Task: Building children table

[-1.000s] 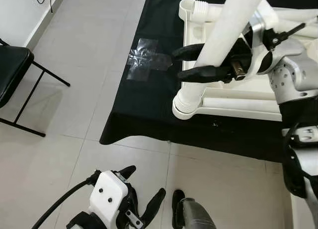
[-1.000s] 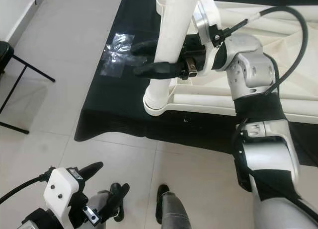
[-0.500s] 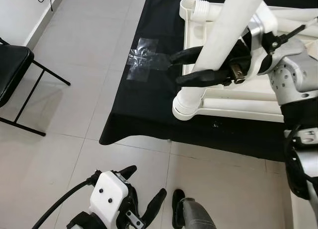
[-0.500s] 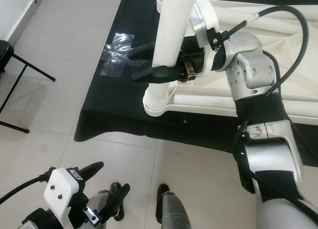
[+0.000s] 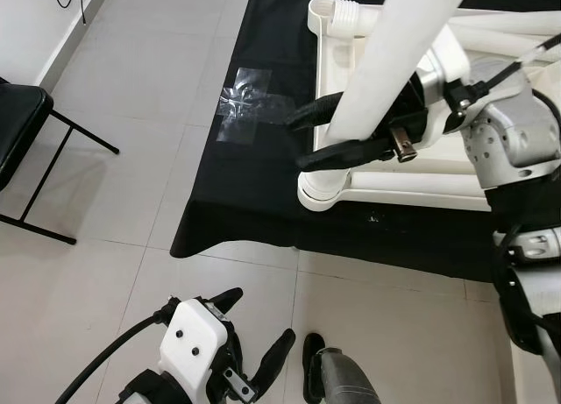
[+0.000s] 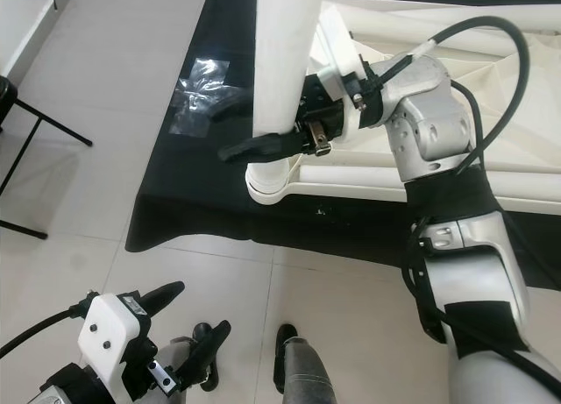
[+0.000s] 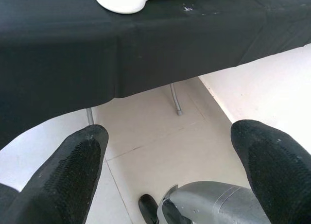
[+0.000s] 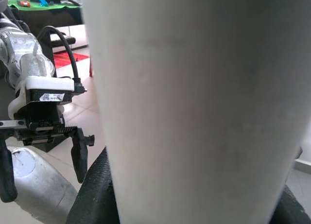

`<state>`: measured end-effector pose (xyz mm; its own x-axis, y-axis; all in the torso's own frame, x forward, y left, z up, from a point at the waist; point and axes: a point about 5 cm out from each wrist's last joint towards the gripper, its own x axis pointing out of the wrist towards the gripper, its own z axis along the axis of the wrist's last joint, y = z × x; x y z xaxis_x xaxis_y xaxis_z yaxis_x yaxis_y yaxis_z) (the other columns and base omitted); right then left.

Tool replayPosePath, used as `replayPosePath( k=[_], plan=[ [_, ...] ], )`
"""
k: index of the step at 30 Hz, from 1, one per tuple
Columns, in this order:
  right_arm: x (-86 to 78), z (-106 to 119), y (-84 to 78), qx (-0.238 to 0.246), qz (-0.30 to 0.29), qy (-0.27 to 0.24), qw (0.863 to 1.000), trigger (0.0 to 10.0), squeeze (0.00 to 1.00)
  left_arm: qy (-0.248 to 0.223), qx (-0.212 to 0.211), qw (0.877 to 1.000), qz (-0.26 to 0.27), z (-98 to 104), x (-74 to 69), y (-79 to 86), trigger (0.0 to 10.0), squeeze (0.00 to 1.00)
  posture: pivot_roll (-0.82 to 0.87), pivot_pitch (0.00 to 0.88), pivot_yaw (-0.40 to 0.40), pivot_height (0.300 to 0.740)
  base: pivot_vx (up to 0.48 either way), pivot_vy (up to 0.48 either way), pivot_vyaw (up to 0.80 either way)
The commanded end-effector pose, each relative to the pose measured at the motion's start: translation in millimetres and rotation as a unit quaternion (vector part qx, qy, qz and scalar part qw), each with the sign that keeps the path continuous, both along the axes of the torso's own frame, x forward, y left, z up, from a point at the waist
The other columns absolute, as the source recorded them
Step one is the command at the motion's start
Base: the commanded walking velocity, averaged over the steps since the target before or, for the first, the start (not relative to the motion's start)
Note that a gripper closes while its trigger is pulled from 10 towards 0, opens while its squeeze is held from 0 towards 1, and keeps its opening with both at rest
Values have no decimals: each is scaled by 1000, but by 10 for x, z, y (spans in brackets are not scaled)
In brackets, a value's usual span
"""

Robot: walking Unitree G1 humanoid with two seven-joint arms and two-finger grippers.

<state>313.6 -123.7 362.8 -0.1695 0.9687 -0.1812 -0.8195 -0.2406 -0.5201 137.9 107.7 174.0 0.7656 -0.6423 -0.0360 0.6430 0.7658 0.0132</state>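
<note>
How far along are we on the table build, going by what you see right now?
Done: the white table frame lies on the black cloth. In hand: the right gripper clasps a white leg, its lower end at the near corner socket; whether it is seated cannot be told. Left: the far corner socket has no leg. The left gripper hangs open, idle, at about table-top height in front of the table.
</note>
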Motion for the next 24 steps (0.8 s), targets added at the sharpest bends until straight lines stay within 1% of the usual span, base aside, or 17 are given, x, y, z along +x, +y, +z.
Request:
replayPosePath(
  k=[1, 2, 4, 8, 10, 22, 24],
  plan=[
    [71, -134, 35, -18, -22, 28, 999, 10000, 0, 12, 1, 1000, -3, -50, -19, -12, 10000, 0, 62, 425, -24, 740, 0, 0, 0],
    [71, -134, 35, -18, -22, 28, 999, 10000, 0, 12, 1, 1000, -3, -50, -19, -12, 10000, 0, 62, 425, -24, 740, 0, 0, 0],
    [113, -100, 57, 0, -40, 41, 998, 10000, 0, 11, 1, 1000, -3, -53, -13, -14, 10000, 0, 59, 424, -26, 740, 0, 0, 0],
    [153, -82, 69, 15, -56, 53, 997, 10000, 0, 11, 0, 1000, -3, -55, -9, -16, 10000, 0, 57, 423, -28, 740, 0, 0, 0],
    [222, -76, 79, 26, -84, 64, 994, 10000, 0, 10, 0, 1000, -2, -55, -4, -19, 10000, 0, 55, 423, -30, 740, 0, 0, 0],
    [288, -99, 115, 45, -128, 66, 989, 10000, 0, 8, -2, 1000, -2, -53, 2, -20, 10000, 0, 53, 424, -32, 740, 0, 0, 0],
    [314, -132, 97, 53, -148, 71, 985, 10000, 0, 8, -2, 1000, -2, -53, 3, -22, 10000, 0, 53, 424, -32, 740, 0, 0, 0]
  ],
)
